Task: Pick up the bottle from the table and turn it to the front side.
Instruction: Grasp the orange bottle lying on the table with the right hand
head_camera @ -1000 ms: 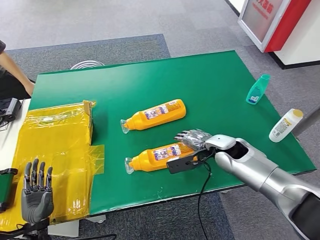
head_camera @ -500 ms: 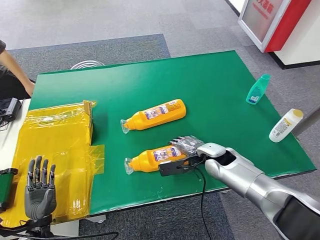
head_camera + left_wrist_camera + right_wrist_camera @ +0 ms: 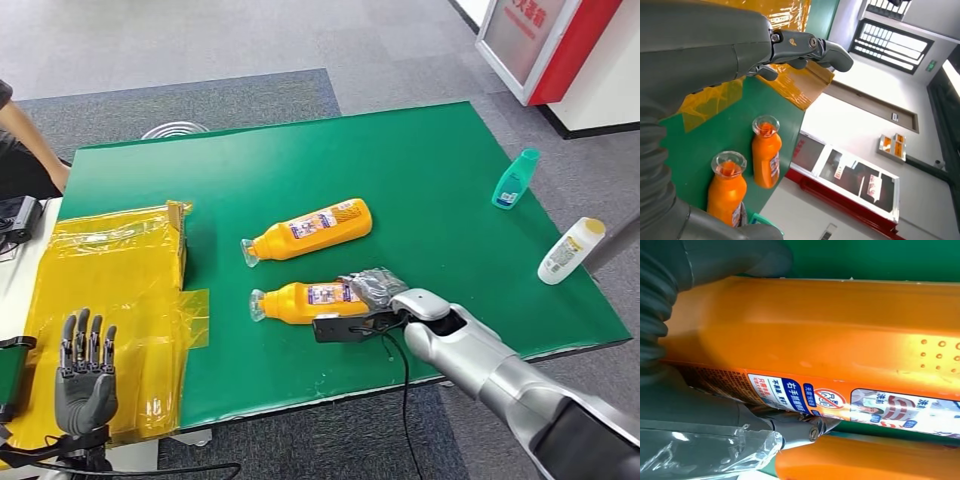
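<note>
The right hand [image 3: 375,290] is reaching in from the lower right of the head view and closing around the base end of the near orange bottle [image 3: 306,301], fingers [image 3: 798,427] lying along the label side and the thumb on the opposite side in the right wrist view. That bottle is lying on its side on the green table [image 3: 423,170], just below centre of the frame, its clear cap pointing toward the left edge. A second orange bottle [image 3: 309,230] is lying near it, just above, angled the same way. The left hand [image 3: 87,375] is hovering at the lower left over the yellow plastic sheet [image 3: 113,270], fingers apart and holding nothing. At the right edge of the table, a teal bottle [image 3: 516,180] and a white bottle [image 3: 571,250] are standing well apart from the orange pair.
</note>
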Motion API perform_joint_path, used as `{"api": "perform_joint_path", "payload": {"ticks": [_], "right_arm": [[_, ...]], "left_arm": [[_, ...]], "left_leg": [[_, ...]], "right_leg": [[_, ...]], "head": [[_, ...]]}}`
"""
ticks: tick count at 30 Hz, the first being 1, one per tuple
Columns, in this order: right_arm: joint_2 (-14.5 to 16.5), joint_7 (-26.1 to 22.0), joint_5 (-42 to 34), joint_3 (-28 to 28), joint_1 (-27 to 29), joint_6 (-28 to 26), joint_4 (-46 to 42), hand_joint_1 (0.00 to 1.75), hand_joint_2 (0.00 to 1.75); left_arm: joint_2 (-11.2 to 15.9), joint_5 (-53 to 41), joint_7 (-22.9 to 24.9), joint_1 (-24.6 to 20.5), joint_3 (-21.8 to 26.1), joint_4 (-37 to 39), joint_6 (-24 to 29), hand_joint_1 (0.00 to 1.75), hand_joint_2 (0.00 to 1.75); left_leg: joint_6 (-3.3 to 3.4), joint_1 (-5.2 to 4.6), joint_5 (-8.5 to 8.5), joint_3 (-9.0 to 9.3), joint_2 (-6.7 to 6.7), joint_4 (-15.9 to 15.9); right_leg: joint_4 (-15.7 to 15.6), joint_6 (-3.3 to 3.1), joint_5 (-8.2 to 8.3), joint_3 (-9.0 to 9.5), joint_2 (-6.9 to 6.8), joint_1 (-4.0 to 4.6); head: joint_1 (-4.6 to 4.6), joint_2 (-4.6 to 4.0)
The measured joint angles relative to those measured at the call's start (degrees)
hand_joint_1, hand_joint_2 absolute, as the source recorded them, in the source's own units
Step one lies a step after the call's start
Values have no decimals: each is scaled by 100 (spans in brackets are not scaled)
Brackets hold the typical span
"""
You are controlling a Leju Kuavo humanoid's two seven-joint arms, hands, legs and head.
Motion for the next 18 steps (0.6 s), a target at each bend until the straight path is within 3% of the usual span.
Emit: {"api": "perform_joint_path", "payload": {"ticks": [11, 18], "right_arm": [[-83, 16, 463, -301, 405, -103, -650, 175, 175], [-265, -97, 610, -661, 957, -297, -1752, 175, 175]], "left_arm": [[39, 14, 0, 157, 33, -7, 1, 0, 175], [8, 27, 0, 368, 339, -173, -158, 0, 175]], "left_leg": [[-1, 0, 2, -1, 0, 0], [-4, 0, -3, -7, 1, 0]], "right_leg": [[0, 0, 1, -3, 0, 0], [0, -4, -3, -9, 1, 1]], "head": [[-1, 0], [-1, 0]]}}
